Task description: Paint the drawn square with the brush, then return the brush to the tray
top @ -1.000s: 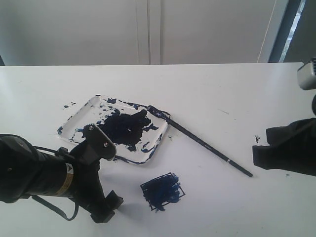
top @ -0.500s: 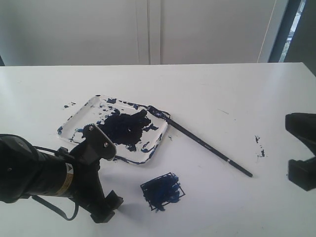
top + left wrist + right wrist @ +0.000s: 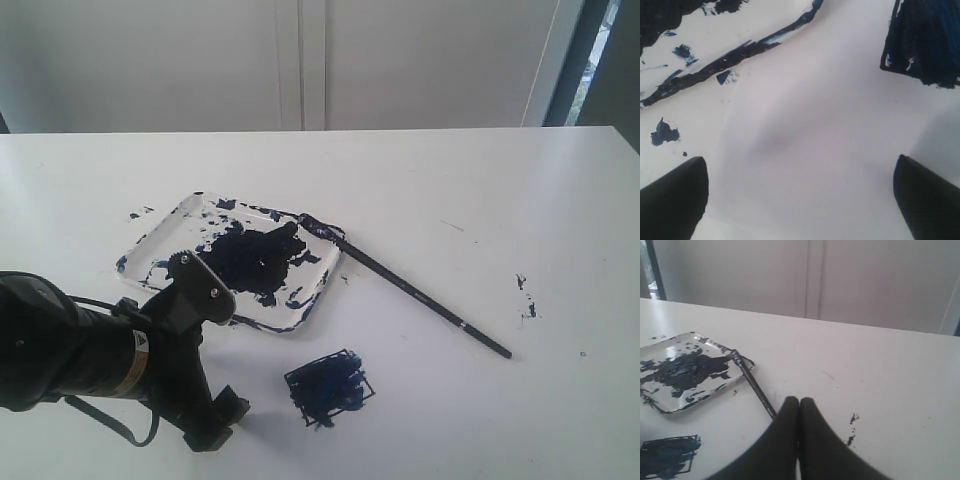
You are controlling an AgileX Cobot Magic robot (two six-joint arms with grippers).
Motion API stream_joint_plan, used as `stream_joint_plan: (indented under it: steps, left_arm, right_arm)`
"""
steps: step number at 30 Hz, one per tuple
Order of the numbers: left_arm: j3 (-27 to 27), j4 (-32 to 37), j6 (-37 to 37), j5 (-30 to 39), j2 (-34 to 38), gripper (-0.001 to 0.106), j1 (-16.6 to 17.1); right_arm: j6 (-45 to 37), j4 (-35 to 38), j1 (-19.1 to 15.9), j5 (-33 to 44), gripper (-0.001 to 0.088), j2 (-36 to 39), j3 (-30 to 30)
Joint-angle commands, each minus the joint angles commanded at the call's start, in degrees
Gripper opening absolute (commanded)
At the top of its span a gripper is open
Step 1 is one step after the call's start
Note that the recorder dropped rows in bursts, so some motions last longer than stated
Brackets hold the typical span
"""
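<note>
Right claw [image 3: 799, 401] closed, seen only in its wrist view.

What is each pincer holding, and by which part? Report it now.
Nothing. The left pincer stands open over the table; the right pincer is shut, empty. The brush lies free, tip on the tray rim.

The tray [image 3: 165, 232] is sitting left of centre on the table [image 3: 500, 200]. The brush [image 3: 410, 290] is lying rightward from it, tip resting on its right corner. The drawn square [image 3: 330, 387] is lying below them.
</note>
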Motion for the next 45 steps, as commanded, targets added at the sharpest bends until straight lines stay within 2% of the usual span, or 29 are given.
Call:
stream_joint_plan:
  steps: [5, 7, 19, 21, 28, 38, 42, 45]
  left_arm:
    - [0.0, 0.0, 0.0, 0.0, 0.0, 0.101, 0.0]
    - [0.0, 0.0, 0.0, 0.0, 0.0, 0.101, 0.0]
    - [0.0, 0.0, 0.0, 0.0, 0.0, 0.101, 0.0]
    - [0.0, 0.0, 0.0, 0.0, 0.0, 0.101, 0.0]
    - [0.0, 0.0, 0.0, 0.0, 0.0, 0.101, 0.0]
    - [0.0, 0.0, 0.0, 0.0, 0.0, 0.101, 0.0]
    - [0.0, 0.0, 0.0, 0.0, 0.0, 0.101, 0.0]
    - [0.0, 0.0, 0.0, 0.0, 0.0, 0.101, 0.0]
  right_arm:
    - [0.3, 0.0, -6.8, -7.2, 0.0, -4.2, 4.6]
    - [0.3, 0.0, -9.6, -11.2, 0.0, -5.9, 4.6]
    - [0.5, 0.0, -23.2, -11.2, 0.0, -7.3, 4.6]
    - [0.5, 0.0, -24.4, -10.5, 0.0, -7.3, 4.6]
    - [0.4, 0.0, -22.5, -5.1, 0.0, -7.3, 4.6]
    - [-1.0, 0.0, -19.5, -6.1, 0.0, -7.3, 4.6]
    - [-5.3, 1.9, -19.1, -6.0, 0.0, -7.3, 4.6]
    - [-14.2, 10.1, -19.1, -4.9, 0.0, -7.3, 4.6]
